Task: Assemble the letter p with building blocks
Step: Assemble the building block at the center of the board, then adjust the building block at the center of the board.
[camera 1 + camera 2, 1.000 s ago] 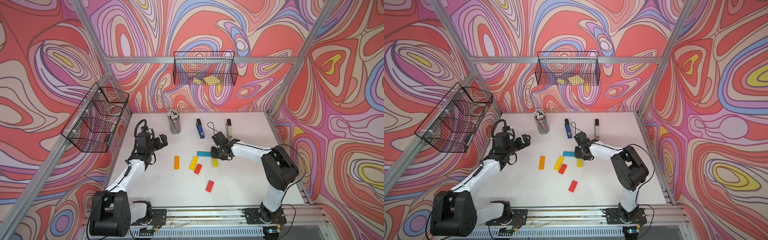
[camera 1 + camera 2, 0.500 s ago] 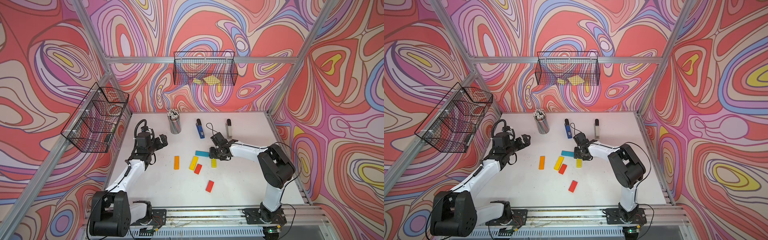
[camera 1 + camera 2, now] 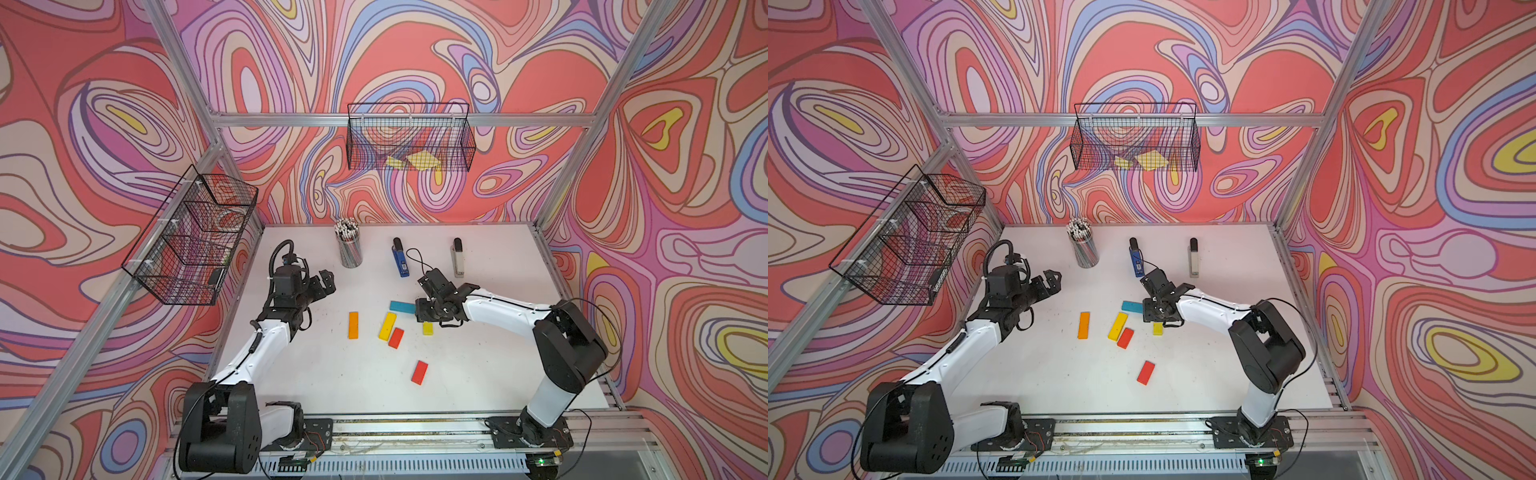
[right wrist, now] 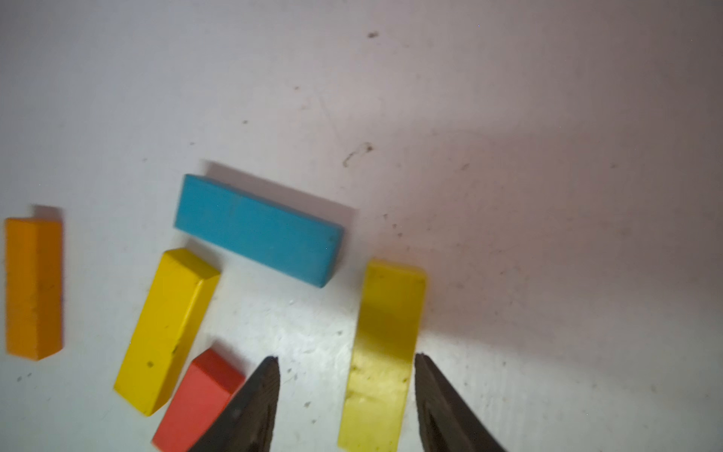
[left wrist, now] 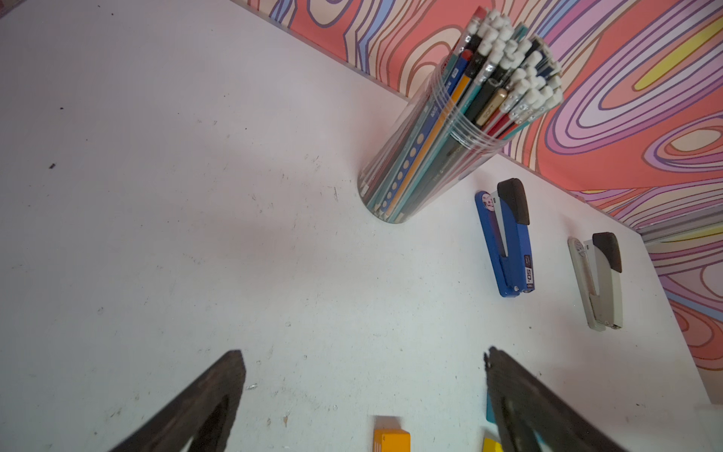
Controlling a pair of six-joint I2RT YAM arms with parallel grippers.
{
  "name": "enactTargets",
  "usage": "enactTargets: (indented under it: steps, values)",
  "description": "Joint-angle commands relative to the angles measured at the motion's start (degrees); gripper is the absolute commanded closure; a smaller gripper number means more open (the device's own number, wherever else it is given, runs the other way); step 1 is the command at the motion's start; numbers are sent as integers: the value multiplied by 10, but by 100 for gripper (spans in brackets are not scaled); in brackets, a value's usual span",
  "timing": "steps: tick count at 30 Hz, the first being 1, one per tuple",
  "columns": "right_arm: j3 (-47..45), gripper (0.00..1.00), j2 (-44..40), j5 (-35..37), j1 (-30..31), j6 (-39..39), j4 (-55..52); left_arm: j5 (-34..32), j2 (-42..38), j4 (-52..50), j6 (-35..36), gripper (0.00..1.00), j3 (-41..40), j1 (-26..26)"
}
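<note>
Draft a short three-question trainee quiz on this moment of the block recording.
1. True or false: the right end effector straddles the blue block.
2. How many red blocks lie on the table? A one, B two, C three.
3. Fill in: the left end effector stands ___, holding nothing.
Key: 1 false, it straddles a yellow block; 2 B; 3 open.

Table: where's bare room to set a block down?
Bare: front strip between lone red block and rail; rear right corner past beige stapler. Crowded: blue block, tilted yellow block, second red block, and the other yellow block straddled by the open right gripper; orange block beside.
</note>
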Motion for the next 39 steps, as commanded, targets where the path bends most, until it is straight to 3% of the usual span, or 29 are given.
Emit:
enactTargets:
  steps: [1, 7, 18, 27, 32, 35, 39]
  values:
    - [22, 42, -5, -27, 24, -16, -13, -1, -13, 2, -11, 1, -9, 2]
    - [57, 43, 70, -118, 25, 0, 10, -2, -16, 0, -15, 1, -10, 2]
    - [125, 48, 160, -162, 35, -12, 7, -12, -28, -8, -12, 1, -12, 2]
    - [202, 51, 220, -218, 87, -19, 5, -23, -36, -20, -6, 1, -13, 2]
    - [226, 51, 223, -217, 102, -24, -8, -30, -45, -23, -3, 1, -18, 2]
    - [216, 50, 199, -179, 101, -29, -22, -27, -41, -21, -4, 1, -16, 2]
    - [181, 43, 159, -148, 87, -28, -38, -19, -34, -12, -10, 1, -16, 3]
